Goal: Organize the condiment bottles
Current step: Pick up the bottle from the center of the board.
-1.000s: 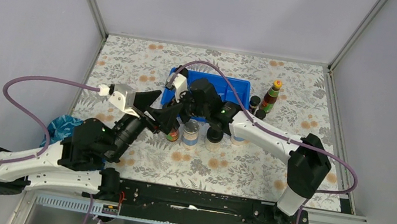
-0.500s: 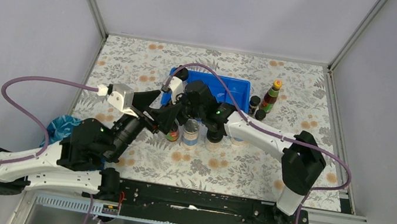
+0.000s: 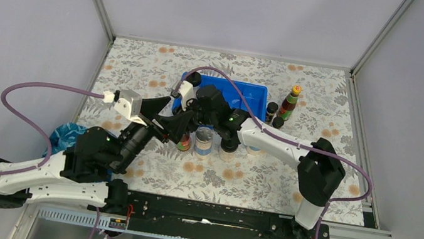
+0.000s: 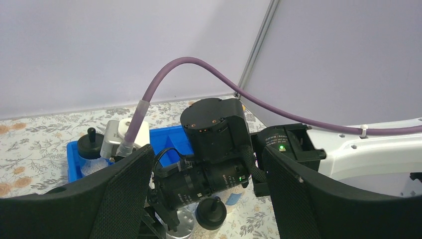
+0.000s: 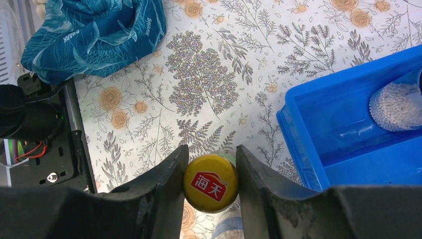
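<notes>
On the left nothing is shifting: my left gripper [image 4: 206, 154] is hanging open and empty beside the row of bottles. The right arm is edging in leftward and its jaws are closing down, so I'm taking the pickup as under way. The right gripper [image 5: 211, 159] is now pinching the cap of the yellow-capped bottle [image 5: 210, 182], which is standing on the table just outside the blue tray [image 5: 298, 124] — still to be lifted.
</notes>
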